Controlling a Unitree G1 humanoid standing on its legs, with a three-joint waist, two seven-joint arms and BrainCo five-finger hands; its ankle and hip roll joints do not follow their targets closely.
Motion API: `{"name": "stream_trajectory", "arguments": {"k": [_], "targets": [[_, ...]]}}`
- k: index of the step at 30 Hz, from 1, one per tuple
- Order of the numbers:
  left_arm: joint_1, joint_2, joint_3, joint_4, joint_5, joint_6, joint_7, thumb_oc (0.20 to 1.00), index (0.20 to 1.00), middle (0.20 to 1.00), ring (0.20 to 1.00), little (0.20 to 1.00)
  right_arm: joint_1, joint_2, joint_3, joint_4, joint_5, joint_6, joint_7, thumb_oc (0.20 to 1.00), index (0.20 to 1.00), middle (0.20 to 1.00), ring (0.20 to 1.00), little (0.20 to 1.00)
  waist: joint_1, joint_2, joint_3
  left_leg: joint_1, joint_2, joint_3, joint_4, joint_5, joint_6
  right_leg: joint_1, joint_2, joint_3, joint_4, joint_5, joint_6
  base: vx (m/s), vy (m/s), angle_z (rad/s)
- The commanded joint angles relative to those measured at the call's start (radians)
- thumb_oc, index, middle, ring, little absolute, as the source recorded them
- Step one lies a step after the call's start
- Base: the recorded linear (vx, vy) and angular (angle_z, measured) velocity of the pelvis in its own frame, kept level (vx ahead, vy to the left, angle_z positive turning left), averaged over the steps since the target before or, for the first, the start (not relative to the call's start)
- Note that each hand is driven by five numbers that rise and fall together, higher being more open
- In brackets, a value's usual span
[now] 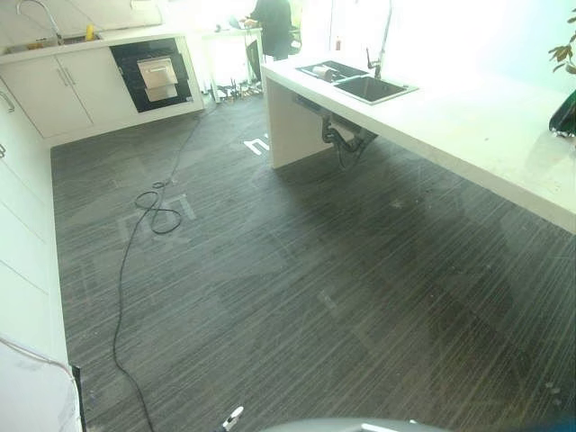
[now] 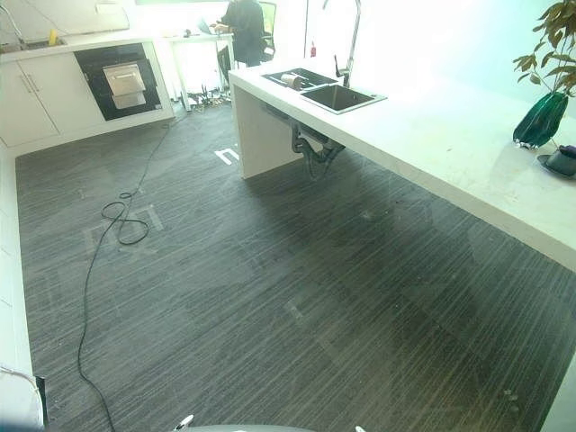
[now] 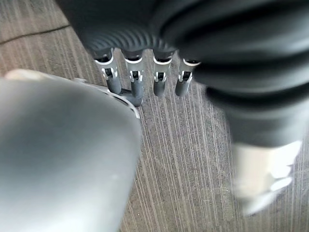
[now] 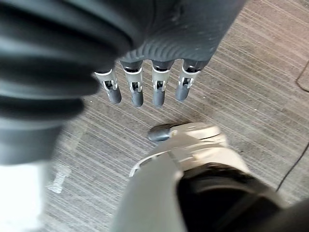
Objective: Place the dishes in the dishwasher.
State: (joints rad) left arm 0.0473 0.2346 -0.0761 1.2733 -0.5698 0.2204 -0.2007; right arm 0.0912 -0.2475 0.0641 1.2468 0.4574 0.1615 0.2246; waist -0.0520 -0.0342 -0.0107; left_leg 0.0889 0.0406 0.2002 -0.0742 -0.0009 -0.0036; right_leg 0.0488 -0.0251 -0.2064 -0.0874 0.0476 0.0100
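Left hand (image 3: 145, 79) hangs over bare floor (image 1: 297, 297), fingers straight and relaxed, holding nothing. Right hand (image 4: 145, 82) hangs likewise, fingers loosely extended, empty. Ahead and to the right of both hands runs a white counter (image 2: 450, 153) with a sink (image 2: 337, 97). A dish (image 2: 293, 80) appears to lie in the tray beside the sink; its kind cannot be told. A dark dish (image 2: 560, 162) sits on the counter's near end beside a green vase (image 2: 540, 119). Well ahead and to the left, a dark-fronted dishwasher (image 1: 155, 74) is set among white cabinets (image 1: 63, 90). A person (image 1: 270, 22) sits beyond. Judged as crockery, the dishes are stiff, smooth, breakable and moderately heavy; the rim, pinched between thumb and fingers, offers the surest hold.
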Motion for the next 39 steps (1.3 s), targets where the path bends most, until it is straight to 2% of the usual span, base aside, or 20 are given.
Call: {"name": "stream_trajectory", "arguments": {"k": [1,8,11,18,20,21,22,23,24,26,27,28,29,30,31,33,34,36,38,39], "targets": [[-0.056,-0.010,0.023,0.050,-0.026,-0.015,0.002,1.000,1.000,1.000,1.000,1.000,-0.076,-0.010,-0.022,0.046,0.034,-0.023,0.024,1.000,1.000,1.000,1.000,1.000,-0.021,0.021,0.028,0.002,0.019,0.019,-0.013,-0.031,-0.052,0.044,-0.049,0.021,0.000,-0.056,0.113,0.00,0.000,0.00],[-0.049,-0.009,0.040,0.051,-0.046,-0.054,0.048,1.000,1.000,1.000,1.000,1.000,-0.075,-0.009,-0.009,0.041,0.010,-0.041,0.021,1.000,1.000,1.000,1.000,1.000,-0.018,0.020,0.025,0.002,0.028,0.015,-0.013,-0.025,-0.058,0.048,-0.038,0.019,0.000,-0.064,0.105,-0.01,-0.055,0.01],[-0.046,-0.010,0.056,0.045,-0.039,-0.085,0.071,1.000,1.000,1.000,1.000,1.000,-0.086,-0.006,0.006,0.021,0.018,-0.088,0.026,1.000,1.000,1.000,1.000,1.000,-0.009,0.022,0.027,0.004,0.037,0.007,-0.013,-0.020,-0.065,0.056,-0.029,0.012,0.000,-0.073,0.097,0.02,-0.109,0.02],[-0.037,-0.019,0.070,0.031,-0.026,-0.086,0.085,1.000,1.000,1.000,1.000,1.000,-0.111,-0.013,0.028,-0.030,0.026,-0.146,0.020,1.000,1.000,1.000,1.000,1.000,0.014,0.022,0.051,0.036,0.048,-0.018,-0.013,0.000,-0.084,0.084,-0.002,0.018,0.000,-0.090,0.069,0.06,-0.141,0.12],[-0.036,-0.022,0.075,0.027,-0.028,-0.082,0.088,1.000,1.000,1.000,1.000,1.000,-0.119,-0.017,0.029,-0.044,0.032,-0.146,0.019,1.000,1.000,1.000,1.000,1.000,0.018,0.009,0.068,0.000,0.045,-0.013,0.082,-0.022,-0.086,0.093,-0.007,0.025,0.000,-0.087,0.058,0.04,-0.140,0.06],[-0.038,-0.024,0.085,0.022,-0.033,-0.071,0.094,1.000,1.000,1.000,1.000,1.000,-0.129,-0.023,0.029,-0.059,0.040,-0.148,0.012,1.000,1.000,1.000,1.000,1.000,0.026,-0.014,0.098,-0.105,0.055,-0.014,0.310,-0.003,-0.090,0.099,-0.013,0.029,0.000,-0.082,0.036,0.03,-0.212,0.02],[-0.038,-0.023,0.085,0.021,-0.033,-0.067,0.096,1.000,1.000,1.000,1.000,1.000,-0.134,-0.026,0.029,-0.064,0.041,-0.150,0.009,1.000,1.000,1.000,1.000,1.000,0.031,-0.026,0.117,-0.166,0.060,-0.024,0.429,0.016,-0.090,0.102,-0.016,0.035,0.000,-0.076,0.024,0.06,-0.241,0.21],[-0.037,-0.023,0.086,0.022,-0.029,-0.065,0.096,1.000,1.000,1.000,1.000,1.000,-0.137,-0.028,0.030,-0.069,0.046,-0.149,0.005,1.000,1.000,1.000,1.000,1.000,0.036,-0.032,0.133,-0.215,0.063,-0.033,0.513,0.027,-0.089,0.107,-0.015,0.039,0.000,-0.073,0.014,0.10,-0.161,0.40],[-0.035,-0.022,0.090,0.024,-0.026,-0.057,0.100,1.000,1.000,1.000,1.000,1.000,-0.140,-0.030,0.028,-0.070,0.047,-0.148,0.001,1.000,1.000,1.000,1.000,1.000,0.039,-0.030,0.146,-0.248,0.072,-0.027,0.536,0.038,-0.089,0.117,-0.009,0.043,0.000,-0.075,0.009,0.14,-0.095,0.48],[-0.032,-0.023,0.093,0.026,-0.024,-0.047,0.100,1.000,1.000,1.000,1.000,1.000,-0.142,-0.032,0.023,-0.068,0.039,-0.144,-0.002,1.000,1.000,1.000,1.000,1.000,0.045,-0.023,0.160,-0.264,0.082,-0.014,0.504,0.052,-0.090,0.134,-0.001,0.053,0.004,-0.084,0.009,0.22,0.016,-0.02],[-0.022,-0.026,0.103,0.035,-0.020,-0.042,0.097,1.000,1.000,1.000,1.000,1.000,-0.143,-0.035,0.015,-0.056,0.026,-0.142,0.004,1.000,1.000,1.000,1.000,1.000,0.047,-0.007,0.164,-0.264,0.092,0.017,0.386,0.079,-0.094,0.154,0.015,0.059,0.007,-0.101,0.016,0.32,0.089,-0.22],[-0.016,-0.028,0.105,0.038,-0.021,-0.040,0.097,1.000,1.000,1.000,1.000,1.000,-0.142,-0.036,0.010,-0.050,0.020,-0.144,0.007,1.000,1.000,1.000,1.000,1.000,0.051,-0.003,0.168,-0.249,0.092,0.032,0.323,0.092,-0.095,0.167,0.017,0.063,0.006,-0.107,0.021,0.49,0.170,-0.12],[-0.001,-0.033,0.109,0.044,-0.023,-0.033,0.104,1.000,1.000,1.000,1.000,1.000,-0.141,-0.046,-0.001,-0.034,0.002,-0.147,0.019,1.000,1.000,1.000,1.000,1.000,0.053,0.022,0.161,-0.237,0.110,0.041,0.157,0.143,-0.106,0.185,0.034,0.069,0.000,-0.124,0.032,0.55,0.192,-0.10],[0.008,-0.033,0.106,0.050,-0.027,-0.028,0.109,1.000,1.000,1.000,1.000,1.000,-0.135,-0.056,-0.008,-0.025,-0.005,-0.149,0.033,1.000,1.000,1.000,1.000,1.000,0.059,0.034,0.159,-0.220,0.122,0.037,0.028,0.192,-0.115,0.207,0.037,0.074,0.000,-0.144,0.041,0.64,0.215,-0.18],[0.017,-0.029,0.103,0.059,-0.033,-0.027,0.113,1.000,1.000,1.000,1.000,1.000,-0.130,-0.061,-0.010,-0.023,-0.013,-0.149,0.038,1.000,1.000,1.000,1.000,1.000,0.064,0.039,0.158,-0.236,0.137,0.018,-0.013,0.221,-0.125,0.228,0.039,0.075,0.000,-0.166,0.046,0.52,0.162,-0.26],[0.033,-0.021,0.111,0.080,-0.057,-0.019,0.122,1.000,1.000,1.000,1.000,1.000,-0.124,-0.071,-0.005,-0.019,-0.015,-0.133,0.037,1.000,1.000,1.000,1.000,1.000,0.073,0.041,0.146,-0.280,0.165,-0.021,-0.013,0.242,-0.134,0.282,0.036,0.095,0.000,-0.225,0.049,0.65,0.221,-0.40],[0.036,-0.019,0.118,0.087,-0.056,-0.018,0.117,1.000,1.000,1.000,1.000,1.000,-0.125,-0.072,-0.007,-0.015,-0.013,-0.122,0.031,1.000,1.000,1.000,1.000,1.000,0.076,0.041,0.141,-0.275,0.164,-0.019,-0.013,0.239,-0.132,0.301,0.030,0.104,0.004,-0.243,0.051,0.67,0.263,-0.47],[0.039,-0.014,0.135,0.094,-0.045,-0.019,0.106,1.000,1.000,1.000,1.000,1.000,-0.122,-0.067,-0.019,0.000,-0.016,-0.111,0.017,1.000,1.000,1.000,1.000,1.000,0.083,0.035,0.121,-0.244,0.145,0.005,-0.013,0.192,-0.107,0.321,0.002,0.114,0.051,-0.282,0.073,0.55,0.250,-0.49],[0.035,-0.011,0.144,0.096,-0.031,-0.017,0.100,1.000,1.000,1.000,1.000,1.000,-0.118,-0.062,-0.031,0.011,-0.015,-0.111,0.011,1.000,1.000,1.000,1.000,1.000,0.088,0.033,0.114,-0.233,0.136,0.014,-0.010,0.187,-0.095,0.328,-0.013,0.114,0.079,-0.300,0.081,0.47,0.219,-0.48],[0.027,-0.005,0.148,0.093,-0.014,-0.010,0.099,1.000,1.000,1.000,1.000,1.000,-0.110,-0.054,-0.042,0.019,-0.014,-0.115,0.003,1.000,1.000,1.000,1.000,1.000,0.092,0.029,0.108,-0.239,0.123,0.023,0.015,0.183,-0.088,0.339,-0.028,0.101,0.110,-0.318,0.097,0.58,0.275,-0.33]]}}
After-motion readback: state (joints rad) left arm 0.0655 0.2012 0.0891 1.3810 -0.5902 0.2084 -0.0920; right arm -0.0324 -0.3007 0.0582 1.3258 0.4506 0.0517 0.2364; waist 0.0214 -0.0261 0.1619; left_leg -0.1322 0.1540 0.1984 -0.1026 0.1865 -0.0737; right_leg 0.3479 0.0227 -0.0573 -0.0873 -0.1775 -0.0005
